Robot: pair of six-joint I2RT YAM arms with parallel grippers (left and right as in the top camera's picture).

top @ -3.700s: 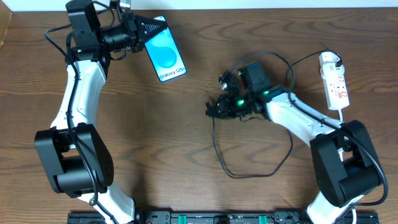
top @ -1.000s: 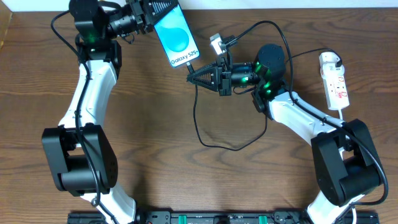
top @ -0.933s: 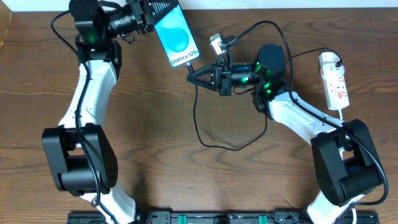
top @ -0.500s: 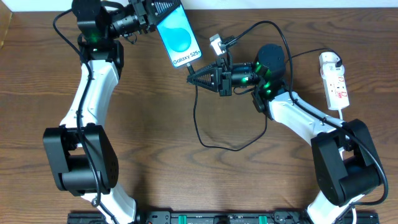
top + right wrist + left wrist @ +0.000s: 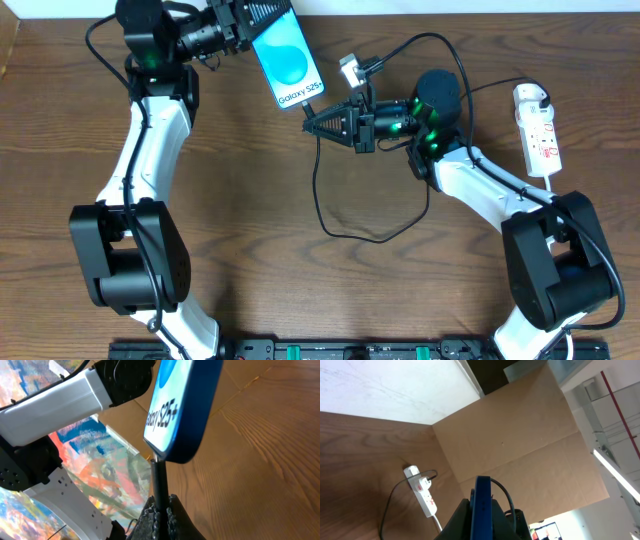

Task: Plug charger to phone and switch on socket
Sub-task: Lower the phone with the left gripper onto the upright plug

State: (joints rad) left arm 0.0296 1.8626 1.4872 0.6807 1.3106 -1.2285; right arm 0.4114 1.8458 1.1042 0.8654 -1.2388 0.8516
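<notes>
- Across the upper middle of the overhead frame, above the brown table (image 5: 230,250), the phone (image 5: 288,62) and the charger (image 5: 325,195) have come together. Seconds ago they were well apart.
- The left gripper (image 5: 255,20) pinches the phone by its top end and holds it tilted off the wood, screen up. It has crept slightly right in the last second.
- The socket (image 5: 538,135) lies alone at the right edge, so I judge the switching is yet to come.
- The charger's slack loops down below centre. The right gripper (image 5: 312,123) is clamped on its plug end, just under the phone's lower edge.
- The right wrist view shows the connector tip (image 5: 158,480) meeting that edge. I cannot tell whether it is seated.
- The left wrist view shows the phone edge-on and the socket beyond it, with a plug in it.
</notes>
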